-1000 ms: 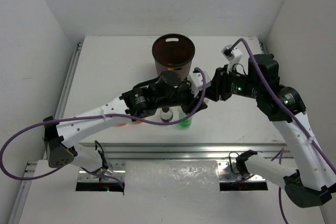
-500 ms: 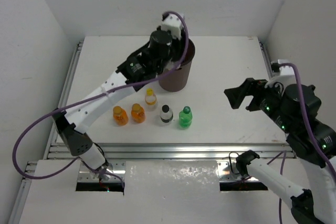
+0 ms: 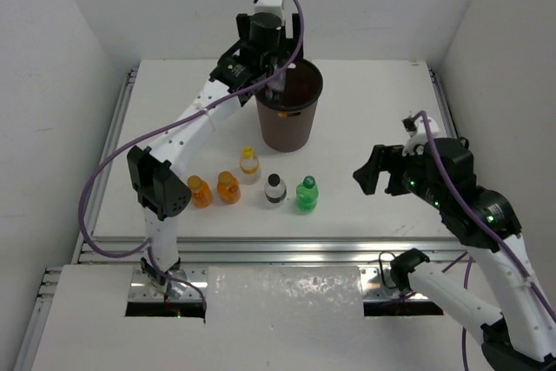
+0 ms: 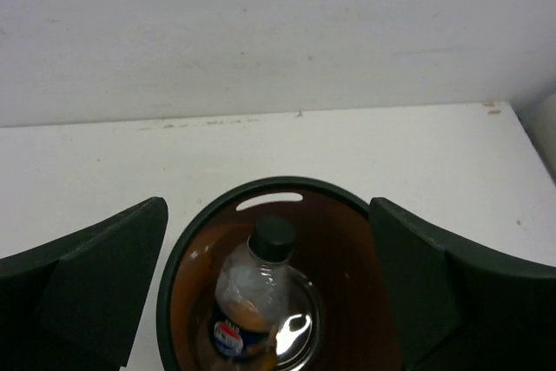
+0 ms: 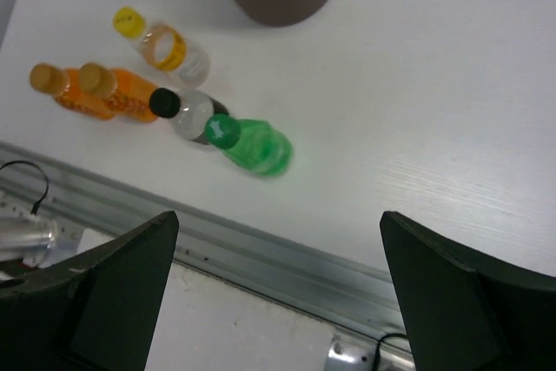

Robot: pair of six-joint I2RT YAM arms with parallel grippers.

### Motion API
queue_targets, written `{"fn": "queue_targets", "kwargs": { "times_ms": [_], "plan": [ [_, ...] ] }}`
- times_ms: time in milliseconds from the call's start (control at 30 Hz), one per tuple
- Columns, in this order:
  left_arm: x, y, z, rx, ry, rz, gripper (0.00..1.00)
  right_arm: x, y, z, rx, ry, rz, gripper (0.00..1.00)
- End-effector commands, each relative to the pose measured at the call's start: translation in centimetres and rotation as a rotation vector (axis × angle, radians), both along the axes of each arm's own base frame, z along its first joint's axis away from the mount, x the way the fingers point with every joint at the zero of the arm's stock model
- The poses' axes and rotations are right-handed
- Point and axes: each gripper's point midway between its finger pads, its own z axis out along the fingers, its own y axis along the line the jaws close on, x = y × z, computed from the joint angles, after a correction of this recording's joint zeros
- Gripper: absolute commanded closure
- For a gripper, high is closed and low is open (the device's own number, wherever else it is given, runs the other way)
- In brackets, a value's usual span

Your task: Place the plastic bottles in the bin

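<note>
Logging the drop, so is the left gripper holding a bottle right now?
No, the left gripper is open and empty above the bin, with a dark-capped bottle down inside it.

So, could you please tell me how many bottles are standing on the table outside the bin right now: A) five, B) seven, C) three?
A: the left orange bottle, the right orange bottle, the yellow-capped bottle, the other clear bottle and the green bottle stand in front of the bin.
</note>
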Motion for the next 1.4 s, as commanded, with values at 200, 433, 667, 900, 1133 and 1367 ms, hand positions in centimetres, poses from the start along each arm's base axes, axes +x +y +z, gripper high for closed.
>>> {"fn": "queue_targets", "kwargs": {
  "times_ms": [200,433,667,900,1133,1367],
  "plan": [
    [-5.4,1.2,8.4,-0.156,-0.091,-0.087,0.0,2.6,9.7,-3.5,0.152,0.056,0.368,0.03],
    [-14.8,8.0,3.2,-0.166,0.029,-0.035,0.0,6.1,11.7,-8.9,-0.154,0.108,0.307,0.14],
    [-21.8,9.6,-3.6,-0.225,0.117,-0.153,0.0,6.4,12.4,-12.3,-0.244,0.145,0.307,0.41],
    [-23.2,9.6,-6.3,-0.166,0.184,-0.194,0.0,6.9,13.5,-13.8,-0.241,0.157,0.335,0.48],
    [-23.6,8.7,-7.8,-0.173,0.214,-0.247,0.0,6.1,13.2,-15.5,-0.252,0.232,0.327,0.54],
    [-23.9,6.7,-7.5,-0.189,0.214,-0.354,0.0,5.4,12.5,-12.9,-0.212,0.196,0.303,0.82]
  ]
}}
